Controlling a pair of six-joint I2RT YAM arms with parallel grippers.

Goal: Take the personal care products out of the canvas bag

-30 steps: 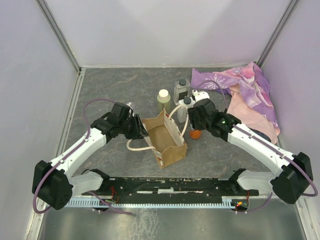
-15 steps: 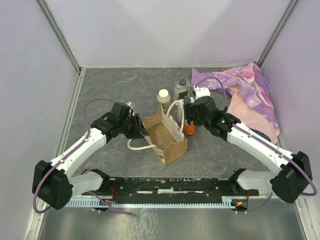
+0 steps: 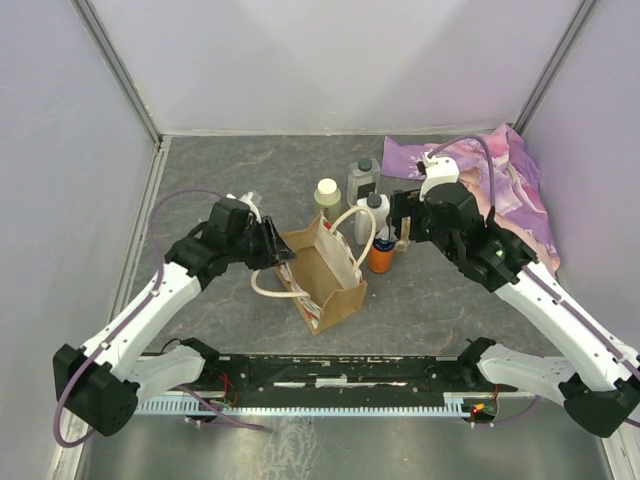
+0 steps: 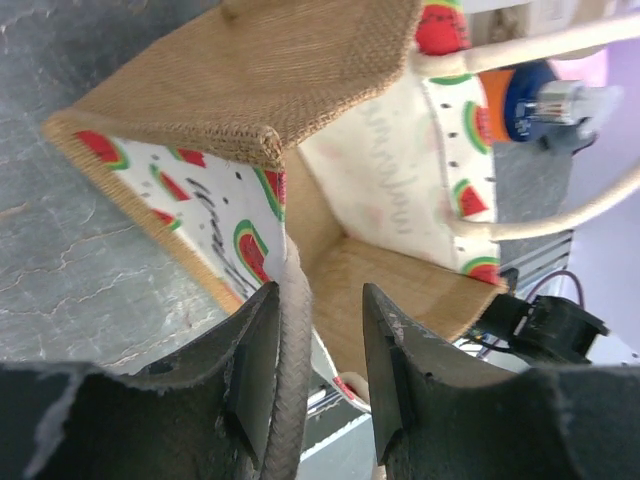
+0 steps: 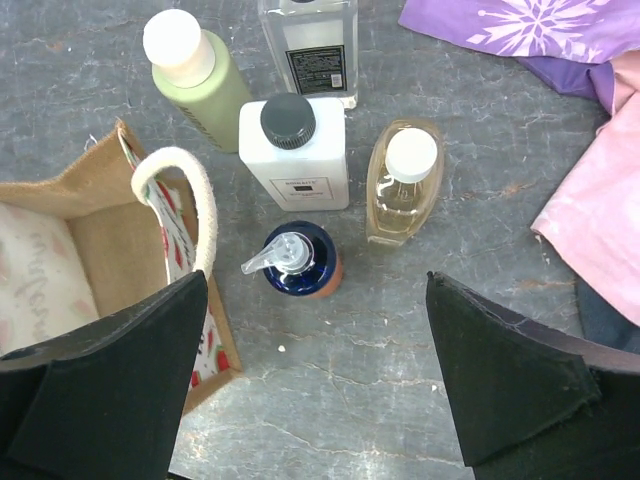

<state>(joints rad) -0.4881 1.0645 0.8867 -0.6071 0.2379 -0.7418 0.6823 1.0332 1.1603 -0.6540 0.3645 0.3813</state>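
The canvas bag (image 3: pixel 335 285) stands open at mid-table and looks empty inside in the left wrist view (image 4: pixel 380 280). My left gripper (image 3: pixel 280 250) is at its left rim, jaws a little apart, with a cream handle (image 4: pixel 290 340) lying against one finger. Beside the bag stand the orange blue-topped pump bottle (image 5: pixel 300 262), the white boxy dark-capped bottle (image 5: pixel 293 150), the slim yellowish bottle (image 5: pixel 403 180), the pale cream-capped bottle (image 5: pixel 190 75) and a clear bottle (image 5: pixel 308 45). My right gripper (image 5: pixel 315 285) is wide open and empty above the orange bottle (image 3: pixel 381 255).
A purple-pink floral cloth (image 3: pixel 500 180) lies at the back right, close behind the bottles. The enclosure walls bound the table on the left, back and right. The arms' base rail (image 3: pixel 340 375) runs along the near edge.
My right gripper stood the orange bottle upright beside the bag, let go and rose, opening wide. My left gripper and the bag's left rim shifted slightly.
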